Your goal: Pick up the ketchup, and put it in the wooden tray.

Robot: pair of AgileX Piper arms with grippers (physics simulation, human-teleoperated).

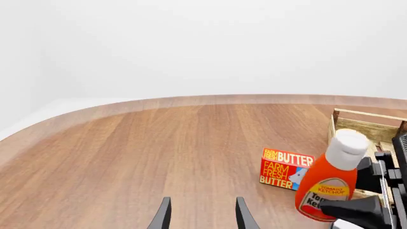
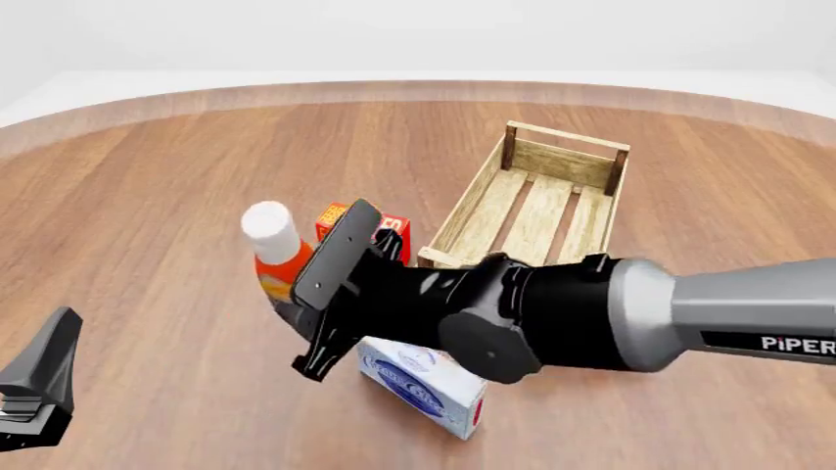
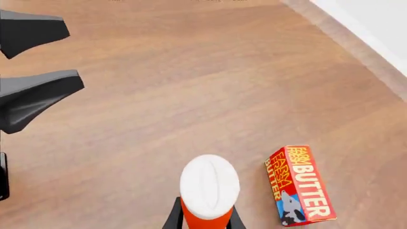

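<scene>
The right gripper (image 3: 203,218) has its jaws pinching the ketchup (image 2: 276,247), which tilts with its white cap toward eleven o'clock, just beside the butter box (image 2: 359,222). The wooden tray (image 2: 487,186) lies at two o'clock of the bottle. The left gripper (image 1: 201,213) rests with jaws spread above bare worktop (image 2: 144,186).

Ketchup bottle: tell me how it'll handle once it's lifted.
The ketchup is tall, slim and capped high, so probably tippy when set down. Its smooth rounded body may slip or swivel in the right gripper. Likely light, slightly squeezable plastic.
</scene>
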